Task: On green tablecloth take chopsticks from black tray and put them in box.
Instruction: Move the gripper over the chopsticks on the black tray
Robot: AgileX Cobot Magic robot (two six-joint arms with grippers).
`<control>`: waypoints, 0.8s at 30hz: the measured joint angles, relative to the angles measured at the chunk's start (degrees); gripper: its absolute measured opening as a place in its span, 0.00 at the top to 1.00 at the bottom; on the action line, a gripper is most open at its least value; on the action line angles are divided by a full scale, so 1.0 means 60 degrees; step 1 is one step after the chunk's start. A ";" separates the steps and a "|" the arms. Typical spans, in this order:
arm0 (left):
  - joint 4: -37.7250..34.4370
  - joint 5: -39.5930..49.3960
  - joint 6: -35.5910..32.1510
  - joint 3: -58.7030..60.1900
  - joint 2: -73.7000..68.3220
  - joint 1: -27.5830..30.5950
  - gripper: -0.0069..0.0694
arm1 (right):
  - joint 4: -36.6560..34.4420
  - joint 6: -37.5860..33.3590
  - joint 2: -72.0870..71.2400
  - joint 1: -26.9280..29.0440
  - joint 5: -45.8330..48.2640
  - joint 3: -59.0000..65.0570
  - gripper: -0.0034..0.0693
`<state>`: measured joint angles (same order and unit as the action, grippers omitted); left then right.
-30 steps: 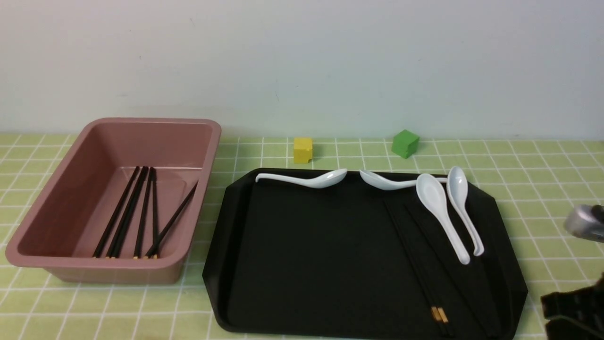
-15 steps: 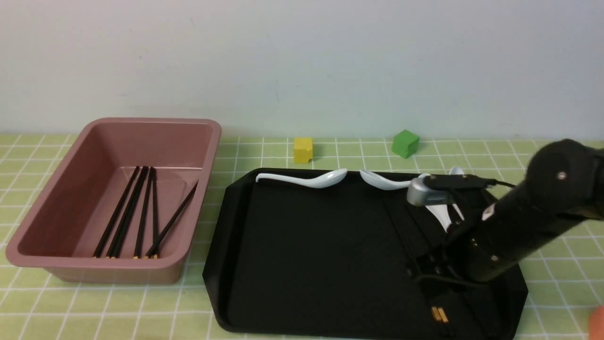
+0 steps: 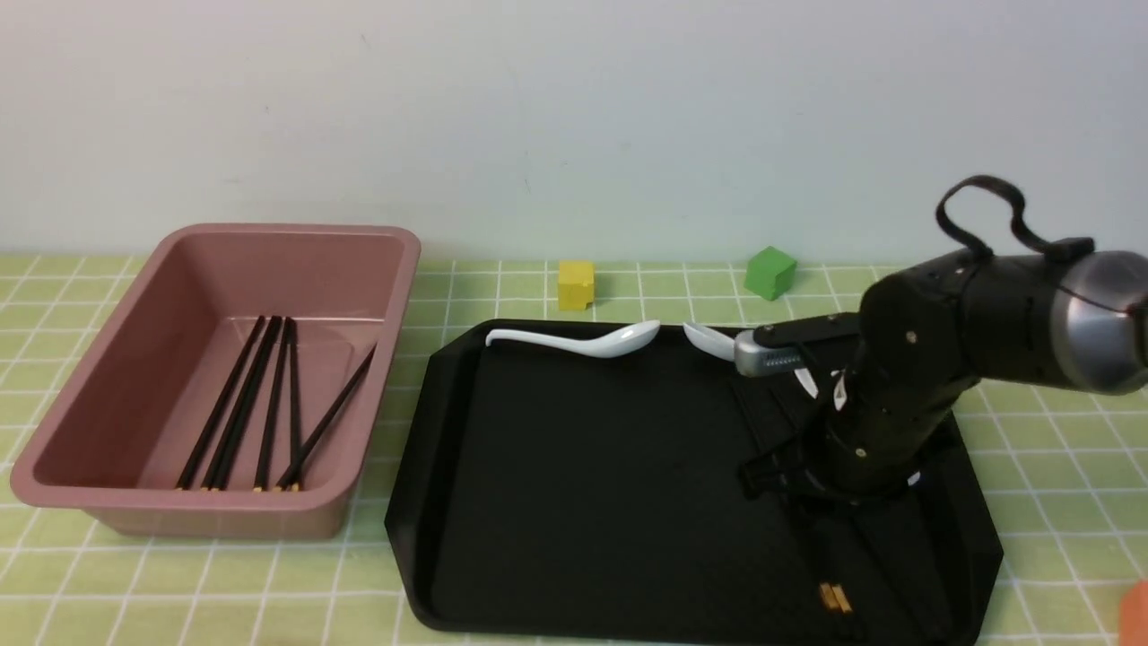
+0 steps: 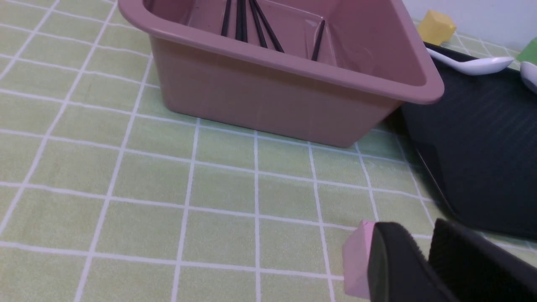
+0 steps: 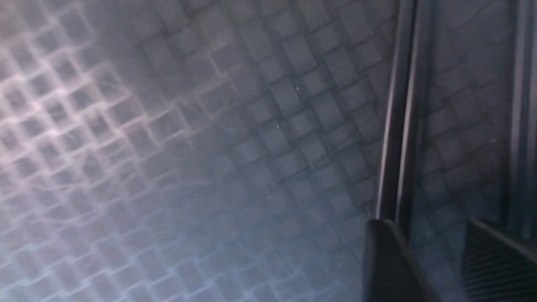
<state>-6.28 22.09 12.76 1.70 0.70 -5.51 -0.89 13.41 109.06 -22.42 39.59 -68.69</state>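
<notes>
The right gripper (image 5: 426, 235) is hovering over the black tray (image 3: 592, 502), jaws parted about halfway. Two parallel chopsticks (image 5: 398, 126) are lying on the tray beside one jaw's tip; contact is indeterminable. They are showing slim black shafts and gold bands. The left gripper (image 4: 428, 247) is holding its jaws slightly apart, gripping nothing.

Cloth (image 3: 1058, 467) lt green w/ white grid, box (image 3: 215, 499) dusty pink, tray (image 3: 592, 502) blk, spoon (image 3: 583, 342) white, cubes yel (image 3: 576, 285) & grn (image 3: 770, 273).
</notes>
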 joint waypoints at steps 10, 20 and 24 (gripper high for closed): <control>0.0000 0.0000 0.0000 0.0000 0.0000 0.0000 0.70 | -0.0035 0.0010 0.0435 -0.0002 0.0076 -0.0147 0.57; 0.0000 0.0000 0.0000 0.0000 0.0000 0.0000 0.69 | -0.1481 -0.0960 0.0213 0.0008 0.1098 -0.0487 0.78; 0.0000 0.0000 0.0000 0.0000 0.0000 0.0000 0.69 | -0.2640 -0.1467 -0.0100 -0.0001 0.2129 -0.1245 0.78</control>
<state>-6.28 22.09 12.76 1.70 0.70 -5.51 -16.73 4.61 108.46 -22.42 52.36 -76.16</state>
